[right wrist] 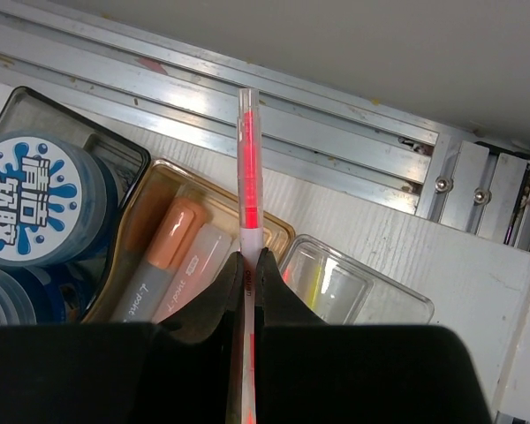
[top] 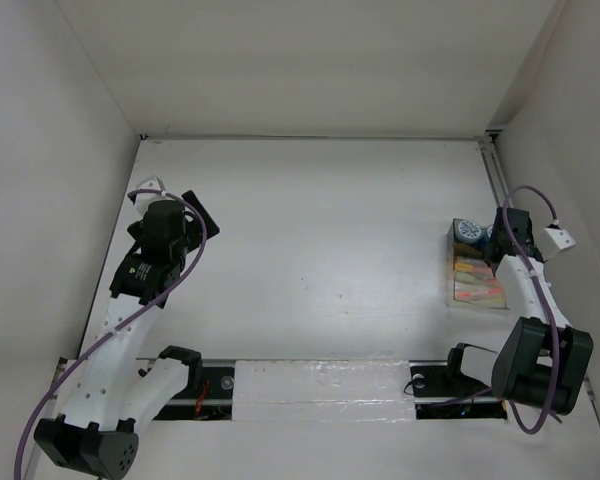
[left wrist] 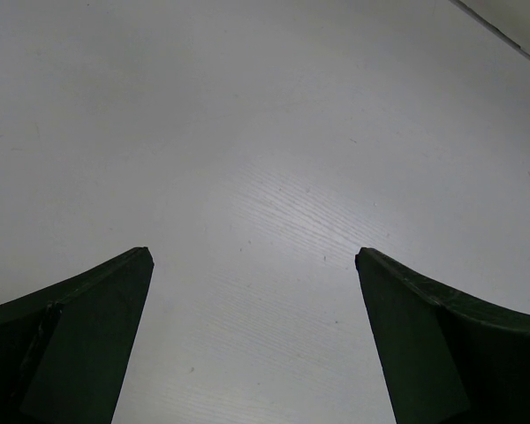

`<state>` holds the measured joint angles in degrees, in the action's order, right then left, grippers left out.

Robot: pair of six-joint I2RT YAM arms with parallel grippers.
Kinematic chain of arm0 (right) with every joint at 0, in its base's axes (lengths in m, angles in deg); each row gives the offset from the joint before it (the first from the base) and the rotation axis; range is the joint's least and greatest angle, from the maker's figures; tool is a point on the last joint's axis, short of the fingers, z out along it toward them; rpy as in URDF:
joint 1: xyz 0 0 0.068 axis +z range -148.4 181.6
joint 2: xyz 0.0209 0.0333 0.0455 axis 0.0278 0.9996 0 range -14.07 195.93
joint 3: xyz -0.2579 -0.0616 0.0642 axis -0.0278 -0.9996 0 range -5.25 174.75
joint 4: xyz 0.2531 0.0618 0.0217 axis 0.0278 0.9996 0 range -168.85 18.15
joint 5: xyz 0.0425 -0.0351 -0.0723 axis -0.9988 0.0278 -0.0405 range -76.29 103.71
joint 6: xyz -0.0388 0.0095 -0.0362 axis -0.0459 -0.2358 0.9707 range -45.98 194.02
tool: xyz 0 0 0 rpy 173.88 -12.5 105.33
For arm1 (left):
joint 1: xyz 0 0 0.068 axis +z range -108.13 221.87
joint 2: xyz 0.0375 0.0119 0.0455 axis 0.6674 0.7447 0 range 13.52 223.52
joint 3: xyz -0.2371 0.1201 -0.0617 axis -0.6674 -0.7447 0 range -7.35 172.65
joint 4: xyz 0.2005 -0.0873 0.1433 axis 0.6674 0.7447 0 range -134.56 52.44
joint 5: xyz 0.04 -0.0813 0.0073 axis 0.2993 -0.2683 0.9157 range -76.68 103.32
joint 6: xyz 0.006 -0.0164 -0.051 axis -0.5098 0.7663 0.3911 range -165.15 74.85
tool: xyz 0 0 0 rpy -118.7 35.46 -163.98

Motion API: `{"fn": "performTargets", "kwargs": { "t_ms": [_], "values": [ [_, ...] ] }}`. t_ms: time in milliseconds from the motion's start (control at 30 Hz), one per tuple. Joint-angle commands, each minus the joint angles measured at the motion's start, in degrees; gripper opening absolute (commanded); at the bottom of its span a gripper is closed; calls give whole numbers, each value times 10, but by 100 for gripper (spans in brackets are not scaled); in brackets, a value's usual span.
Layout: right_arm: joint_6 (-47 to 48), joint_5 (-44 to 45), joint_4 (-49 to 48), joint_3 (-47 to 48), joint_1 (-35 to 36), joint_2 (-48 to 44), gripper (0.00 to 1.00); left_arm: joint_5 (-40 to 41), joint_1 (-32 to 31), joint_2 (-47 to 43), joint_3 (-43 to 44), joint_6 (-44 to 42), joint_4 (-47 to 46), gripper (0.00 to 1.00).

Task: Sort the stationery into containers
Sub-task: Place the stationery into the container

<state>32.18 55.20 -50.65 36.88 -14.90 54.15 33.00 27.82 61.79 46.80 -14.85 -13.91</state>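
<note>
White table (top: 310,220): matt with a faint wood grain, shut in by pale walls (top: 40,150) on three sides.
Aluminium rail (right wrist: 318,124): grooved, crossing ahead of the right tool (right wrist: 250,258), with bolts at its right end.
Left tool (left wrist: 252,256): fingers spread wide apart, with only bare table between them.
Right tool: clamped shut on the red-pink pen (right wrist: 247,168), above the tray (right wrist: 397,305).
Pen axis: long axis runs straight out from the fingertips, far tip over the rail.
Tray: directly beneath the right tool, with three compartments in view.
Blue-and-white tubs (right wrist: 31,199): in the dark-tinted compartment, left of the tool, printed faces up.
Orange marker (right wrist: 163,247): in the tan-bottomed compartment just left of the fingertips, beside a paler one, both leaning up and to the right.
Yellow marker (right wrist: 314,283): in the clear compartment right of the fingertips.
Hidden: the pen's near end is cut off at the bottom of the frame. The second tub is cut off at the frame edge. The markers' lower ends are behind the tool body.
</note>
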Motion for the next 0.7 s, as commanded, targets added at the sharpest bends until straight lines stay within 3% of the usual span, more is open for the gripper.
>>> {"fn": "performTargets", "kwargs": {
  "t_ms": [0,667],
  "values": [
    [-2,4,4,-4,-3,-20,0,3,-1,-8,11,-7,-14,100],
    [-61,7,50,-14,27,-66,0,9,-1,-13,11,-7,-14,100]
  ]
}}
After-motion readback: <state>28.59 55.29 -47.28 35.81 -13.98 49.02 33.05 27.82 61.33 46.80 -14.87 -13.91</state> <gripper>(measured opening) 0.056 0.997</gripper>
